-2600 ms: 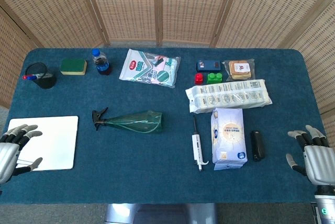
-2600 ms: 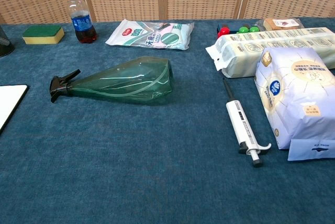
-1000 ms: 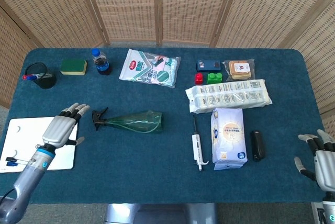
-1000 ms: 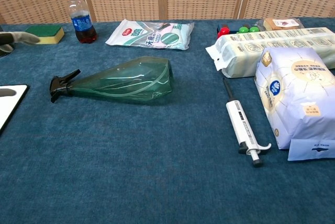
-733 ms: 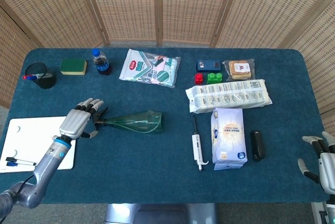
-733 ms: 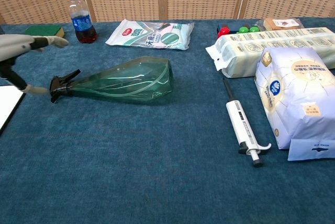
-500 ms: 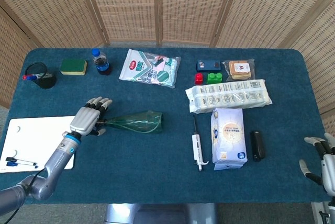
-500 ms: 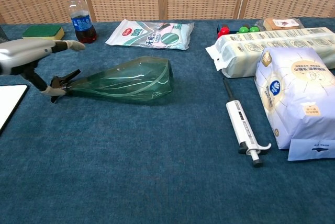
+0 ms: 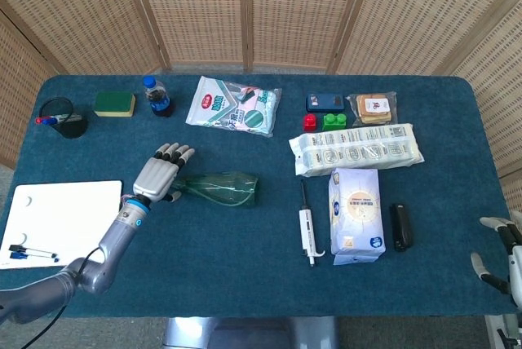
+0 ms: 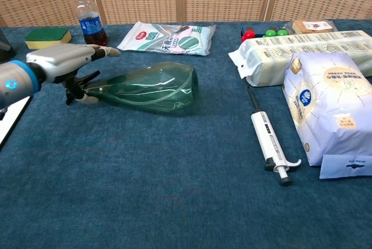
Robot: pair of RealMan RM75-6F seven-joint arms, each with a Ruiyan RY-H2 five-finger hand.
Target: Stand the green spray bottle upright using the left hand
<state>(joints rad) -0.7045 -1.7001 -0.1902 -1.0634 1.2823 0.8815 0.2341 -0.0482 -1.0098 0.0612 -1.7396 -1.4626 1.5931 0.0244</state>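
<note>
Left hand point(image 9: 157, 176) over the nozzle end of the green spray bottle point(image 10: 145, 90), fingers spread above, thumb under the neck; can't tell if it's clamped yet. Probably going for the neck since the body is a wide, slick clear-green plastic cone. Bottle lies on its side, left of the table point(image 9: 245, 271) centre, base pointing right. Right hand point(image 9: 507, 255) at the table's right near corner, fingers apart, holding nothing.

You had a glossy, see-through green plastic spray bottle point(image 10: 145, 89) lying on matt, napped blue cloth covering the table point(image 10: 174, 191); your left hand point(image 10: 61, 61) looked smooth silver-grey, satin-finished.
</note>
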